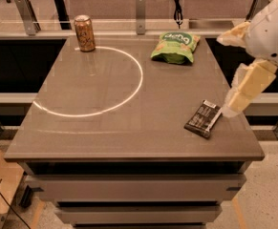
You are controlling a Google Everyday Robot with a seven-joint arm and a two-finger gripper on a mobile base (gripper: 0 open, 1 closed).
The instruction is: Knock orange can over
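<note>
Claw (232,105) hovers far right, well apart from upright orange can (84,33).

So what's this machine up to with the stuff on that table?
A one-armed robot is meant to knock over the orange can, which stands upright at the far left corner of the table. The robot's hand hangs at the table's right edge, just beside the black wrapper and far across from the can. A green snack bag lies near the far edge. The can has not been touched yet.
</note>
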